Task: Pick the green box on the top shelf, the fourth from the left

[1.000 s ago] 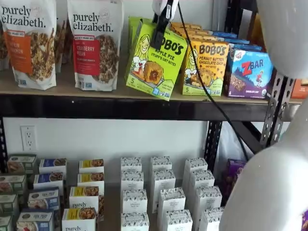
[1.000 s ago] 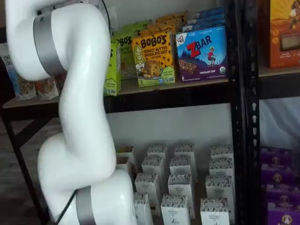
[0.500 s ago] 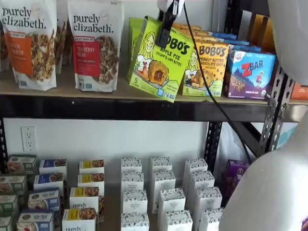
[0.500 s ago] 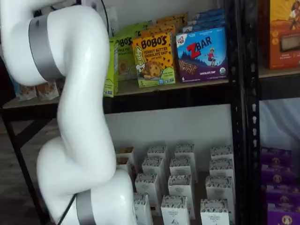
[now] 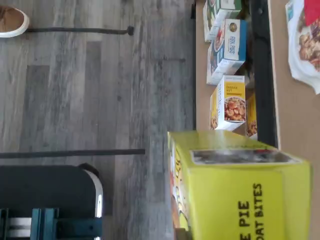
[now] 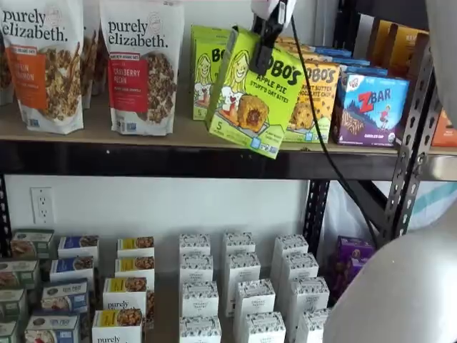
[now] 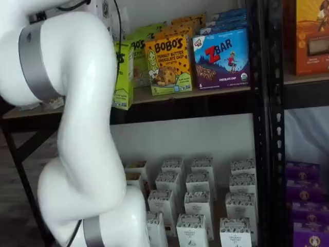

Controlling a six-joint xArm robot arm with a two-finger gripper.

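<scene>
Filling much of one shelf view, the white arm (image 7: 77, 128) hides the claw and most of the held carton there, so that only a narrow lime-green side of the green box (image 7: 123, 77) shows past it, hanging over the black front beam of the top shelf (image 7: 205, 103). In a shelf view from the front the top shelf (image 6: 143, 136) is plain across its length, with two purely elizabeth granola bags (image 6: 139, 64) standing at the left and a second lime-green Bobo's carton (image 6: 207, 68) upright behind the held one. There the green box (image 6: 253, 93) is tilted, its lower corner dropped in front of the beam, clear of the board, and the claw (image 6: 265, 39) comes down from the top edge with its black fingers closed on the box's upper edge, a black cable trailing beside it. Just right of it stand the yellow-orange Bobo's peanut butter box (image 6: 314, 89) and the blue ZBar box (image 6: 371, 107), both upright on the board. The wrist view alone shows the box's top face (image 5: 240, 185) close up, with gray plank flooring (image 5: 100, 90) far beneath and small cartons (image 5: 227, 102) on the lower tan board. The claw's fingers barely show in that view.
</scene>
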